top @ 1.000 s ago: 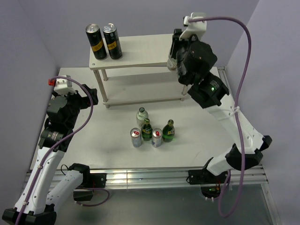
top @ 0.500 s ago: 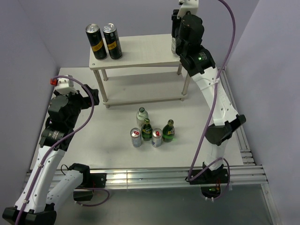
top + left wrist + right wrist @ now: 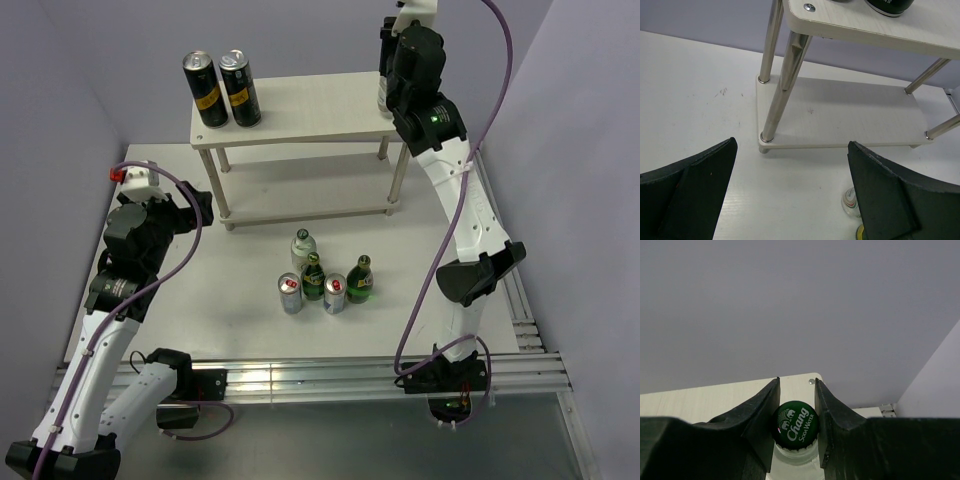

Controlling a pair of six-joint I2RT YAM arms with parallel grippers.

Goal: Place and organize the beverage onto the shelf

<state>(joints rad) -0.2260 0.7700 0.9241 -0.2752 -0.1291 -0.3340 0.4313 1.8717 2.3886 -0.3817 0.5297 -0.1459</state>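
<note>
The left arm [image 3: 130,270] sits folded at the near left, the left gripper [image 3: 792,147] with its fingers [image 3: 695,185] wide apart. The right arm [image 3: 455,190] stretches to the far right, the right gripper [image 3: 796,385] with its fingers [image 3: 760,415] pinched close.

shelf [image 3: 840,110] boards matt off-white, faint grain, maybe laminate; legs [image 3: 769,47] polished metal. worktop [image 3: 690,90] matt white, lightly scuffed. fingers [image 3: 890,195] at lower right matt black plastic. clear bottle [image 3: 795,460] glass, cap [image 3: 795,423] glossy green.
</note>
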